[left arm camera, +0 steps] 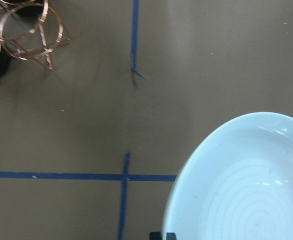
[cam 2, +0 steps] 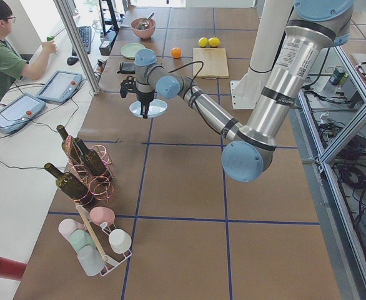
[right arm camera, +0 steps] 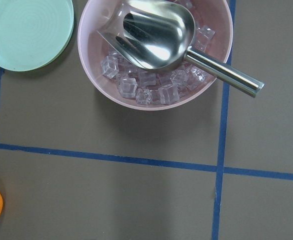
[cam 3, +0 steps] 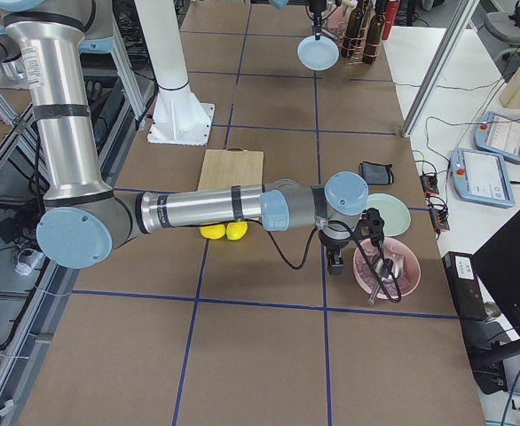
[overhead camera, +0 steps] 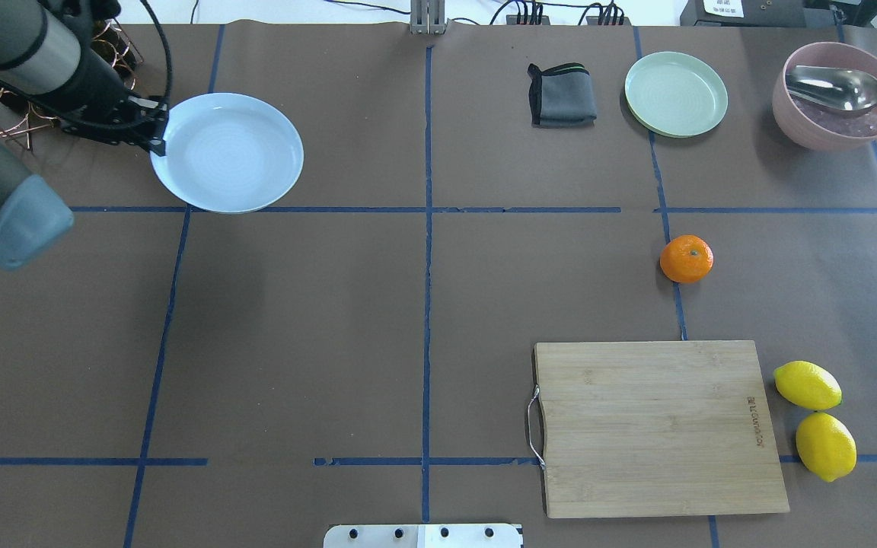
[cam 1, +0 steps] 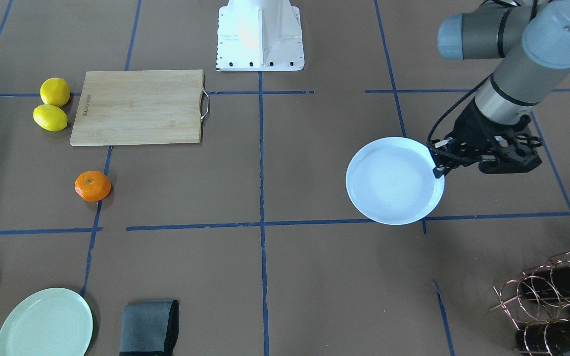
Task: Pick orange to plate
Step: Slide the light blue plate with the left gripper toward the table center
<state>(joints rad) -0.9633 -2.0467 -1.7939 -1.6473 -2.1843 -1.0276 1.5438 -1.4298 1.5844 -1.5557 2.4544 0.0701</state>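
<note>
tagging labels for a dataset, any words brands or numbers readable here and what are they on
Nothing here can be quoted.
cutting board: brand mark burnt in near one short edge, too small to read
left arm sticker: print too small to read
right arm sticker: too small to read
plate, orange: no text
</note>
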